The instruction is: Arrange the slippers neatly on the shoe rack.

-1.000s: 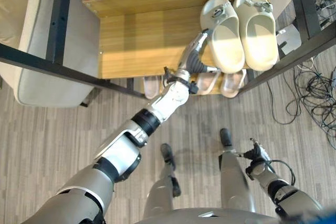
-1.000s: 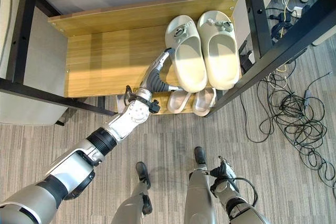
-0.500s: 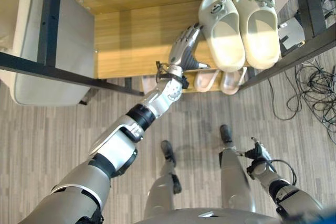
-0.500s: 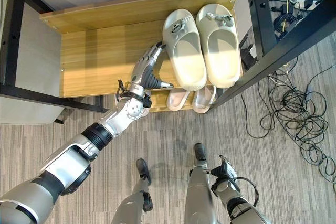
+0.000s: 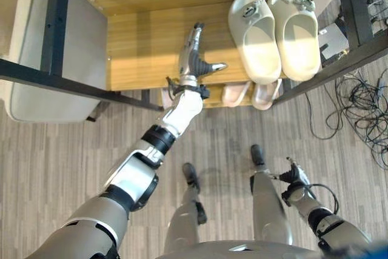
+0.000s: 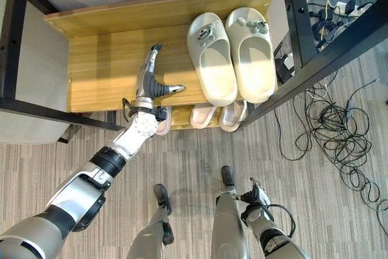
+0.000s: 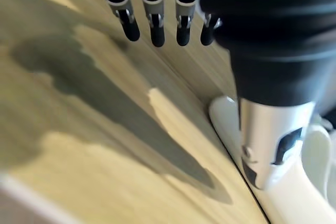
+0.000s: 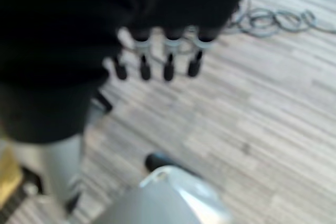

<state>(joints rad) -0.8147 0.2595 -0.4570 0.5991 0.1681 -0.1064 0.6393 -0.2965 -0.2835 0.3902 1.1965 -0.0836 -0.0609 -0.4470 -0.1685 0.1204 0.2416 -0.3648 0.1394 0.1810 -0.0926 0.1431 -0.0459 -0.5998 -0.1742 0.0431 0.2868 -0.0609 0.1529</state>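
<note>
Two cream slippers [image 5: 273, 31] sit side by side on the right end of the shoe rack's wooden top shelf [image 5: 145, 40], toes toward the far edge, heels near the front lip, touching or nearly so and roughly parallel. A lower shelf holds a pinkish pair of sandals [image 5: 251, 94] under them, and a further one [image 6: 162, 119] shows just left, partly behind the left wrist. The left hand [image 5: 194, 59] hangs over the bare middle of the top shelf, just left of the cream pair and apart from it, fingers straight and together pointing to the far edge, thumb stuck out to the right; it holds nothing. The left wrist view shows its fingertips [image 7: 152, 30] above bare wood, a slipper's pale edge off by the thumb. The right hand [image 5: 295, 180] hangs low by the robot's side over the grey plank floor [image 5: 60, 150], fingers relaxed, empty. A tangle of black cables [image 6: 339, 131] lies on the floor to the right. Judgement: the placing step looks done, the pair reading as tidy. Next calls for either drawing the left arm clear or a light nudge to square the heels.
</note>
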